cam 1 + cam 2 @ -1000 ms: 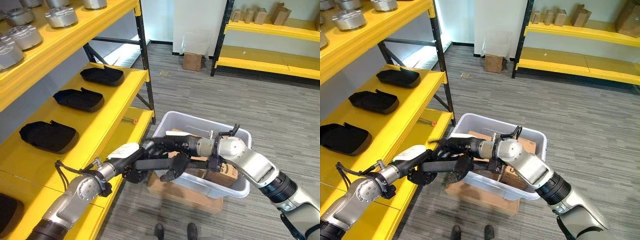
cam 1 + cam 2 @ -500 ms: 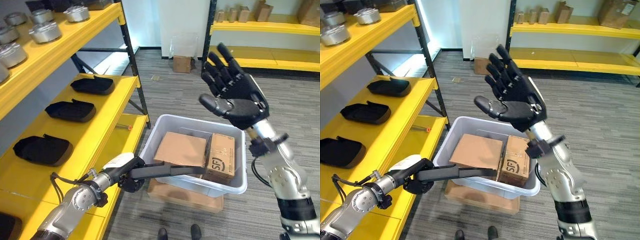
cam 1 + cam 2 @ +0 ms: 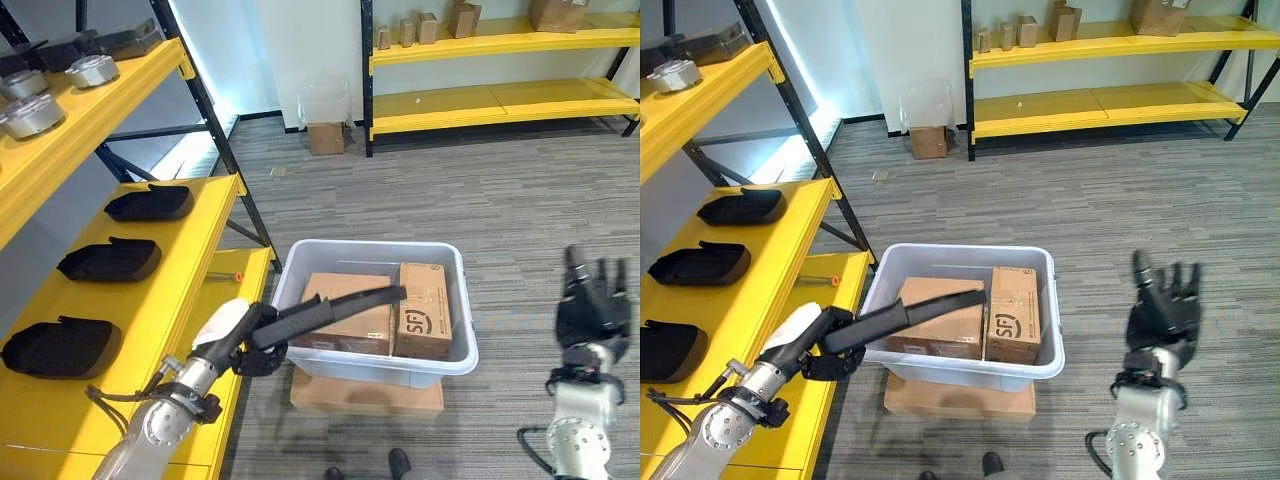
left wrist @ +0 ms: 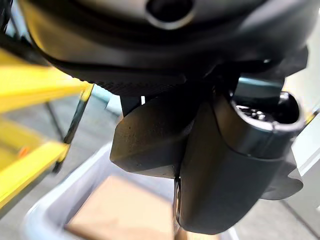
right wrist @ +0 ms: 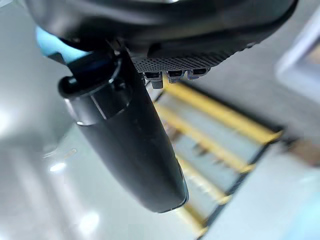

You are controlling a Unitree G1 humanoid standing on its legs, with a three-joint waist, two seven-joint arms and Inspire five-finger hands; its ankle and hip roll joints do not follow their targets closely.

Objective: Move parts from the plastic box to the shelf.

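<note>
While the left hand (image 3: 245, 345) sits at lower left with its fingers clamped on a long black part (image 3: 330, 307) reaching over the plastic box (image 3: 372, 362) at centre, the right hand (image 3: 592, 310) rises at lower right, fingers straight and apart. Similar black parts (image 3: 112, 260) lie on the yellow shelf (image 3: 190, 270) at left.

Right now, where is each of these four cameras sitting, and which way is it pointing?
Left eye view: on the head, looking down at the plastic box beside the shelf; left hand grips a long black part.
Right eye view: beside it, same scene; right hand open, away from the box.
Left wrist view: along the left hand toward the box.
Right wrist view: along the right hand toward distant yellow shelving.
</note>
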